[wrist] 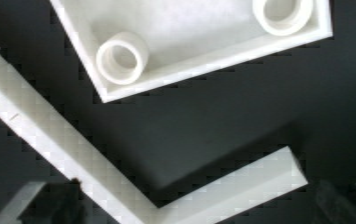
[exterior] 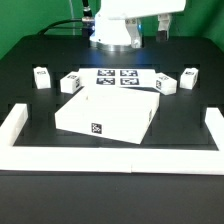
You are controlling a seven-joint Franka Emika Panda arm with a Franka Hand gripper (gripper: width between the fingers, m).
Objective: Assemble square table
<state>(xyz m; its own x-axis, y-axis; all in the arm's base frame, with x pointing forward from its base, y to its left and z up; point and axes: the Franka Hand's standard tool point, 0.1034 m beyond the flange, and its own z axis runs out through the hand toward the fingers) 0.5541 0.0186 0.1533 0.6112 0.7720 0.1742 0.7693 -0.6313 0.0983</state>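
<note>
The square table's top, a large flat white slab [exterior: 108, 112] with a black-and-white tag on its front edge, lies in the middle of the black table. Several small white tagged leg blocks stand behind it: two toward the exterior view's left [exterior: 41, 77] [exterior: 71, 83] and two toward its right [exterior: 165, 84] [exterior: 191, 77]. The wrist view shows two corners of the slab [wrist: 193, 40], each with one round socket. My gripper [wrist: 189, 205] hangs high above, open and empty, with dark fingertips [wrist: 38, 205] at the picture's corners. It shows at the top of the exterior view.
The marker board [exterior: 116, 77] lies flat behind the slab, between the leg blocks. A low white border wall [exterior: 110, 155] runs along the front and both sides, and its corner shows in the wrist view [wrist: 157, 190]. The arm's base [exterior: 118, 30] stands at the back.
</note>
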